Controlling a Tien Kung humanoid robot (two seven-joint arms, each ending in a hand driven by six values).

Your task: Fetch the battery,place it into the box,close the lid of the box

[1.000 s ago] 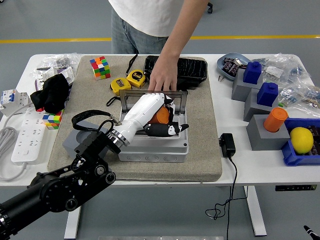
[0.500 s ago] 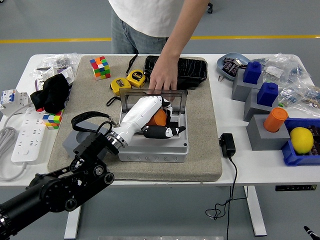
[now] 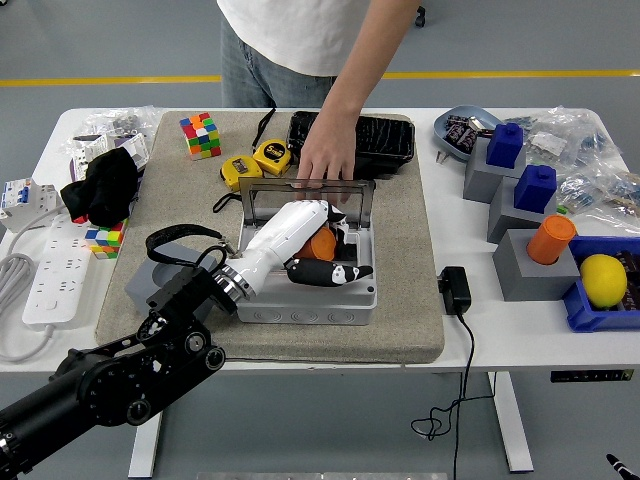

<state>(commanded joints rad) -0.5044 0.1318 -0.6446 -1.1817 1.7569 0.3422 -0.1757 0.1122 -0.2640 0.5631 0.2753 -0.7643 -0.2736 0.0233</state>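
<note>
Battery, orange, small, likely rigid and smooth; left hand grasps it inside box; person's hand steadies upright lid

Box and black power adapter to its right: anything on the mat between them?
Nothing. In the head view, only bare mat and table lie between the box and the adapter.
</note>
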